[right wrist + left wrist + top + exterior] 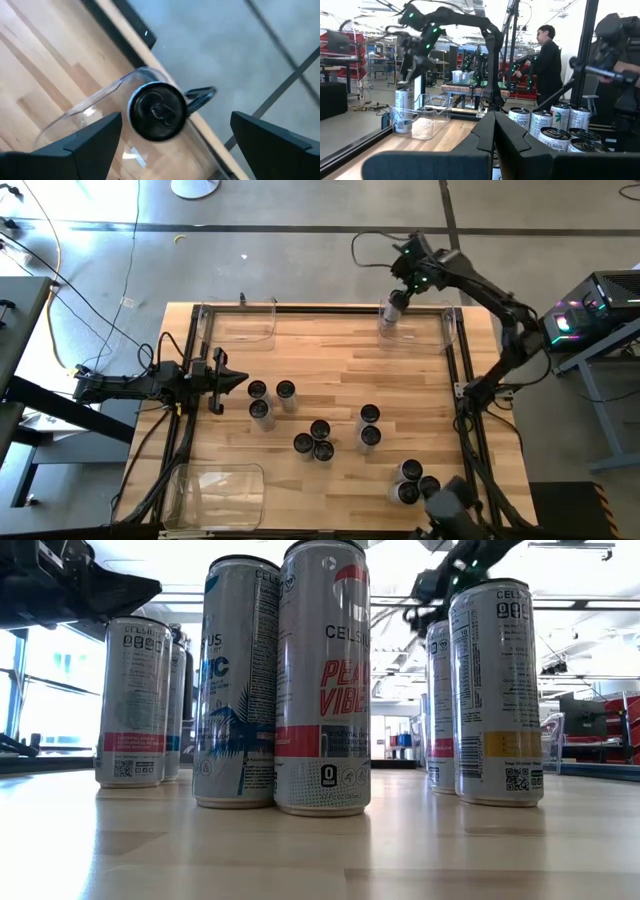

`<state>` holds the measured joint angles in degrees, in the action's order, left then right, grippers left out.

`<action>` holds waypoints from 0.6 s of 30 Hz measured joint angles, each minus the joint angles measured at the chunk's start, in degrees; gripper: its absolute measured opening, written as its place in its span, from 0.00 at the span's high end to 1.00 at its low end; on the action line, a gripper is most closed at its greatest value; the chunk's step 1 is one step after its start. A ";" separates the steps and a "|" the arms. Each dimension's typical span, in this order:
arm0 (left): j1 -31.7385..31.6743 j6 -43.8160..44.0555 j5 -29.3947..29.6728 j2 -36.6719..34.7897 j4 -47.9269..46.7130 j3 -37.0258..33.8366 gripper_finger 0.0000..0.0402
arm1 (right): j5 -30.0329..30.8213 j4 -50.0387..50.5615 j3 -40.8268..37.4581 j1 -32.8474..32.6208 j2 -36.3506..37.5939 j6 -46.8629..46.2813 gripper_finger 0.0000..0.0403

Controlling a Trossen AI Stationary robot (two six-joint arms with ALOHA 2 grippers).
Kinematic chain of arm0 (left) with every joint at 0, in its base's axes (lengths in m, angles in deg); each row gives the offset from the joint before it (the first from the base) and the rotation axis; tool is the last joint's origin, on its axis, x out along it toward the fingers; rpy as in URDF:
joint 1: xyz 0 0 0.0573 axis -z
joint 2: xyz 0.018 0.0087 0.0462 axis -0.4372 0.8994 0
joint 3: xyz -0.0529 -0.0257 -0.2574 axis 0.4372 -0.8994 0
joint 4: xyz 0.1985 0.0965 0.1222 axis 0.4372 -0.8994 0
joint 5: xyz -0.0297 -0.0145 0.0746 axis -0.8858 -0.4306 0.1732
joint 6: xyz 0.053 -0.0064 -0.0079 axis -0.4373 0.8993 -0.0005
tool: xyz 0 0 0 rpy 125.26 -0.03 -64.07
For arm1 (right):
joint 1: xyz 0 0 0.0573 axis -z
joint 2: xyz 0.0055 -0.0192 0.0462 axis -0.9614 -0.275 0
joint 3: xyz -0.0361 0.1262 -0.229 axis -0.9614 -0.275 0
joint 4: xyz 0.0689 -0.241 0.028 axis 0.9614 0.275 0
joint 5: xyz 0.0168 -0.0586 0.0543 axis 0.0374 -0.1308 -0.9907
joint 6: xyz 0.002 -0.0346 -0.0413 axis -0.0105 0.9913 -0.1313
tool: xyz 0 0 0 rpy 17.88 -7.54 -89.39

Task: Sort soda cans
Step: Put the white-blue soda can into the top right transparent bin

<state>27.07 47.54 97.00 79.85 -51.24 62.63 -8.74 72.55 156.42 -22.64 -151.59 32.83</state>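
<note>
One soda can (pixel 157 111) stands upright in the clear bin (pixel 432 330) at the table's far right corner, also seen in the left wrist view (pixel 404 111). My right gripper (pixel 176 120) hangs open just above it, one finger on either side of the dark top and neither touching it. Several more soda cans stand upright in small groups on the wooden table, near the middle (pixel 320 438) and at the near right (pixel 410 480). My left gripper (pixel 225 376) waits shut at the table's left side, holding nothing.
A second clear bin (pixel 240 323) sits at the far left corner and a third (pixel 220 492) at the near left corner. A black frame (pixel 465 410) runs along the table's edges. A person (pixel 547 60) stands in the room beyond the table.
</note>
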 joint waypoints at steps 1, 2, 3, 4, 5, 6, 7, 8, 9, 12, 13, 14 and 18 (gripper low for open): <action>0.00 0.02 0.02 0.00 -0.02 0.00 1.00 | 0.00 -0.02 0.00 0.00 1.38 -0.04 0.08; 0.00 0.00 0.02 0.00 -0.02 0.00 1.00 | 0.00 -0.18 0.00 0.00 2.75 -0.28 0.08; 0.00 0.00 0.02 0.00 -0.01 0.00 1.00 | 0.00 -0.37 0.00 -0.08 4.17 -0.71 0.08; 0.00 0.00 0.04 0.00 0.01 0.00 1.00 | 0.03 -0.62 0.00 -0.32 5.74 -1.48 0.08; 0.00 0.00 0.04 0.00 0.01 0.00 1.00 | 0.13 -0.99 0.00 -0.69 7.42 -2.09 0.08; 0.00 0.00 0.04 0.00 -0.02 0.00 1.00 | 0.11 -1.23 0.00 -1.14 9.04 -3.01 0.08; 0.00 0.02 0.04 0.00 -0.02 0.00 1.00 | 0.02 -1.39 0.00 -1.95 10.61 -3.62 0.08; 0.00 0.00 0.04 0.00 -0.01 0.00 1.00 | -0.25 -1.58 0.00 -3.03 12.22 -4.52 0.08; 0.00 0.00 0.04 0.01 -0.02 0.00 1.00 | -0.61 -1.93 0.00 -4.46 13.71 -5.36 0.08; 0.00 0.00 0.07 0.00 -0.02 0.00 1.00 | -0.74 -2.50 0.00 -10.89 18.30 -7.31 0.08; 0.00 0.00 0.07 0.00 -0.02 0.00 1.00 | -0.76 -2.88 -0.25 -13.74 19.72 -8.01 0.08; 0.00 0.00 0.07 0.00 -0.04 0.00 1.00 | -0.78 -3.58 -0.89 -16.89 21.14 -8.44 0.08; 0.02 0.00 0.08 0.00 -0.06 0.00 1.00 | -0.87 -6.83 -6.67 -31.62 27.00 -11.06 0.08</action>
<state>27.09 47.54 97.08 79.85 -51.30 62.63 -9.61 65.71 149.75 -54.26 -124.59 21.77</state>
